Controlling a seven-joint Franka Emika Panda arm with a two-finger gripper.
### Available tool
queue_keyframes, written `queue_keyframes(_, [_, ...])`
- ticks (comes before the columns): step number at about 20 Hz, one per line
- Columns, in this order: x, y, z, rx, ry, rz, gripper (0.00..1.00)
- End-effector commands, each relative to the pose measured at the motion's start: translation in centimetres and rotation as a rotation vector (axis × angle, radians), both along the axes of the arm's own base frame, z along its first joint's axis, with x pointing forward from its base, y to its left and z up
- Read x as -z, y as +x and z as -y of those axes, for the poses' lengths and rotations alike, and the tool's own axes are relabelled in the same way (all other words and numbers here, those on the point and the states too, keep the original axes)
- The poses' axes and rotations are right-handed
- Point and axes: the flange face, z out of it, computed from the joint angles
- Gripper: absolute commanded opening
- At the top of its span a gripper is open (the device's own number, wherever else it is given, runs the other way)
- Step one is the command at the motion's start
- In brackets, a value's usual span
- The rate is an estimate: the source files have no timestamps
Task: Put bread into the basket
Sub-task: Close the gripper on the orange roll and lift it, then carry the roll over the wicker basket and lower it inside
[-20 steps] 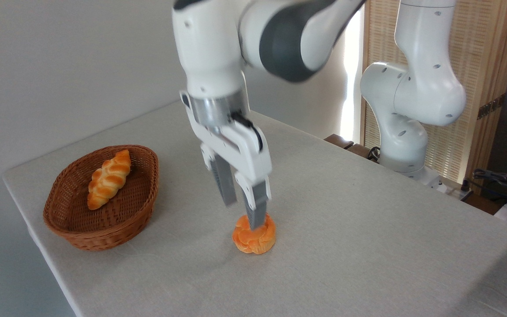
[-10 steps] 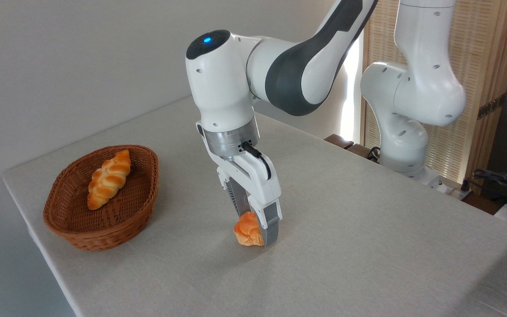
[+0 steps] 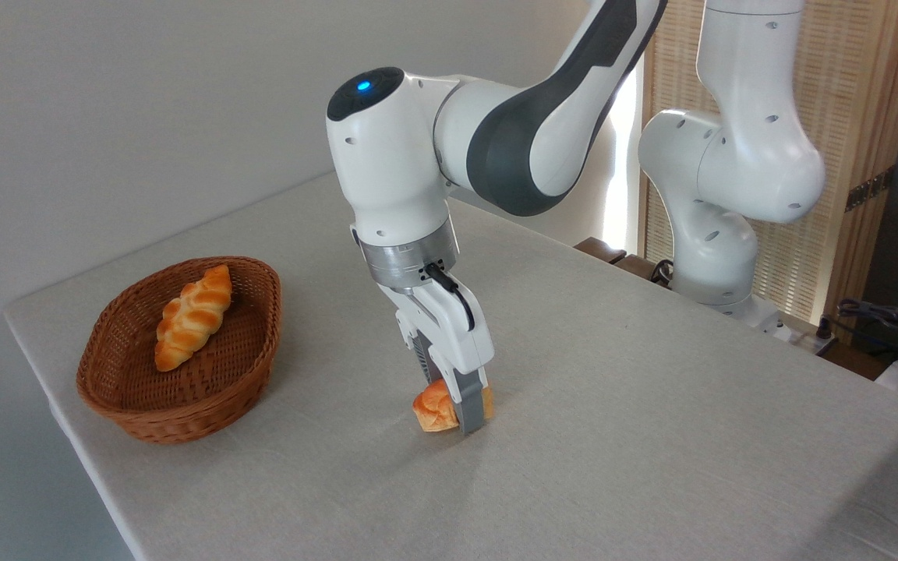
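Note:
The bread [image 3: 433, 409], a small orange-golden bun, sits on the table near its middle front. My gripper [image 3: 455, 411] stands straight down over it with its fingers [image 3: 471, 407] closing around the bun; the near finger hides part of it. The bun still touches the tablecloth. The basket [image 3: 137, 389], an oval brown wicker one with low sides, rests at the left end of the table, well apart from the gripper.
A longer braided golden loaf [image 3: 192, 315] lies inside the basket. The table's left and back edges run close to the basket. The arm's white base [image 3: 718, 257] stands at the back right, with cables and a wooden screen behind it.
My gripper came down around the bun and its fingers began closing on it. The bun is still whole, now between the closing fingers. The basket and loaf stayed put.

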Motion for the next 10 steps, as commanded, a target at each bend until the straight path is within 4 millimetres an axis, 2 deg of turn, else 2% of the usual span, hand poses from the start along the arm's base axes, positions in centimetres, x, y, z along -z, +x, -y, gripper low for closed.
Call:
queue_keyframes(1, [0.6, 0.1, -0.6, 0.031, 0.012, -0.003, 0.13])
queue_keyframes(3, [0.2, 0.3, -0.7, 0.027, 0.011, 0.006, 0.11])
queue_keyframes(5, [-1.9, 1.1, 0.0, -0.002, -0.026, 0.026, 0.11])
queue_keyframes(7, [-5.5, 3.0, 1.7, -0.085, -0.199, 0.071, 0.11])
queue_keyframes(9, [-7.7, 5.0, 3.7, -0.177, -0.399, 0.102, 0.12])
queue_keyframes(10, [-8.0, 6.1, 5.1, -0.202, -0.453, 0.108, 0.12])
